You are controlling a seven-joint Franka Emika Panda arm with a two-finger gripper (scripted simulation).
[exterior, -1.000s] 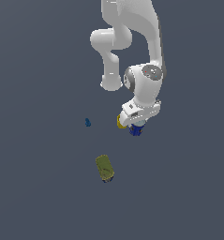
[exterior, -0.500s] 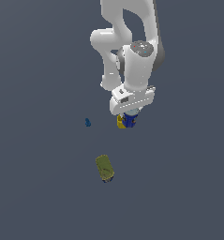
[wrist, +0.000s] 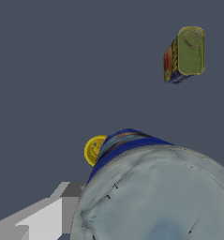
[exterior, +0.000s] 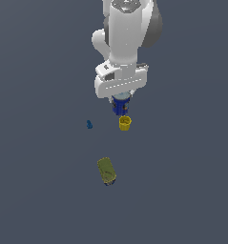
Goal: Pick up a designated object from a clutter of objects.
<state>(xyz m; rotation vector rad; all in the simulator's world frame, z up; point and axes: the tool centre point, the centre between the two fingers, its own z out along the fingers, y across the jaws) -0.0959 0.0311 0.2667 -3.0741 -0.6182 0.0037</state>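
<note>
The end effector (exterior: 120,97) is closed on the dark blue can (exterior: 120,105), which hangs just below centre-top of the exterior view, directly above the yellow cup (exterior: 125,123) and apparently clear of the bench (exterior: 182,181). In the wrist view the can's silver-grey lid (wrist: 155,197) fills the lower right, with one finger (wrist: 43,213) pressed against its side. To finish the lift well, I would rise straight up and slowly, keeping the squeeze firm, since a smooth round can may slip or swing. The olive-green can (exterior: 106,171) stands upright lower down, and the tiny blue piece (exterior: 89,125) sits left of the cup; both are well apart from the carried can.
</note>
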